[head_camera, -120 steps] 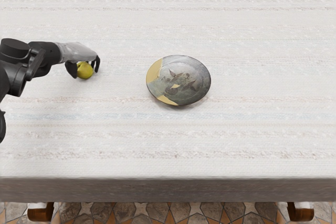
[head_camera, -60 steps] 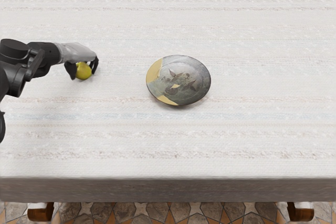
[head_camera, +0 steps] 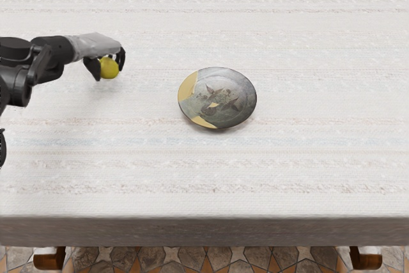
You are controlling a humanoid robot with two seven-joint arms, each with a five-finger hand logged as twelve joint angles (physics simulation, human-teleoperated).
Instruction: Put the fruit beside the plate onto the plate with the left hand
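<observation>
The small round yellow-green fruit (head_camera: 109,68) is clamped in the curled fingers of the left hand (head_camera: 101,50). It is held just above the pale cloth-covered surface (head_camera: 287,171), well left of the round dark glazed plate (head_camera: 220,94). Grip is to be kept firm while the fruit is carried rightwards w/ height to clear the rim, then lowered over the centre before release, so rolling off is avoided. Vs. 0.5 s ago: hand & fruit are raised off the surface; plate is unmoved.
</observation>
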